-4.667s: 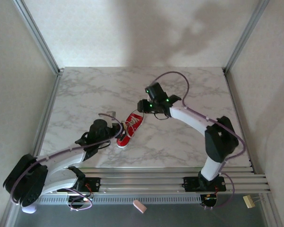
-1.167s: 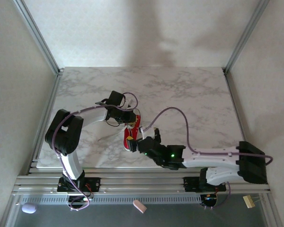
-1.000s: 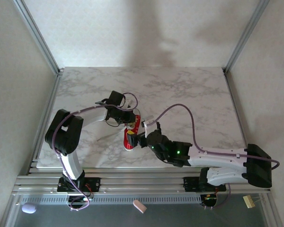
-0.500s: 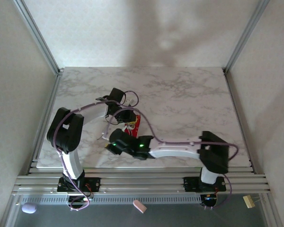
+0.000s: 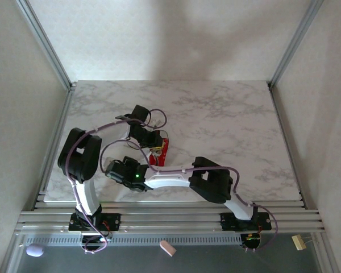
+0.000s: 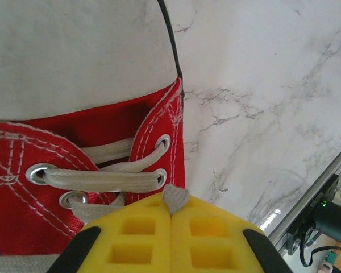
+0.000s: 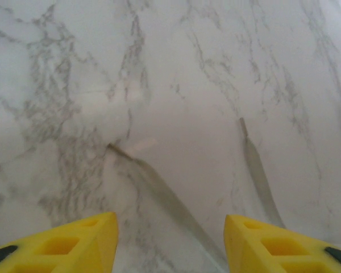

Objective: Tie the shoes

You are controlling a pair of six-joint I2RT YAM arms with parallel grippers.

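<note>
The red shoe (image 5: 161,151) lies mid-table, and up close its red canvas (image 6: 108,122), pale inside and white laces (image 6: 102,179) show in the left wrist view. My left gripper (image 5: 152,140) sits over the shoe's lacing. Its yellow fingers (image 6: 171,211) are shut on a small fold of lace (image 6: 175,197). My right gripper (image 5: 112,169) is low over the marble, left of the shoe and near the front edge. Its jaws (image 7: 170,217) stand apart above a loose lace strand (image 7: 159,190) that lies on the table. A second blurred strand (image 7: 258,176) runs to its right.
The marble table (image 5: 227,125) has free room on its right and far sides. Aluminium rails (image 5: 176,219) run along the near edge, and frame posts (image 5: 45,45) and walls close in the sides. The right arm's links (image 5: 213,179) stretch across the front of the table.
My right arm has swung left across the front of the shoe, out over bare marble, and its jaws have widened a little. My left gripper has stayed shut at the lacing.
</note>
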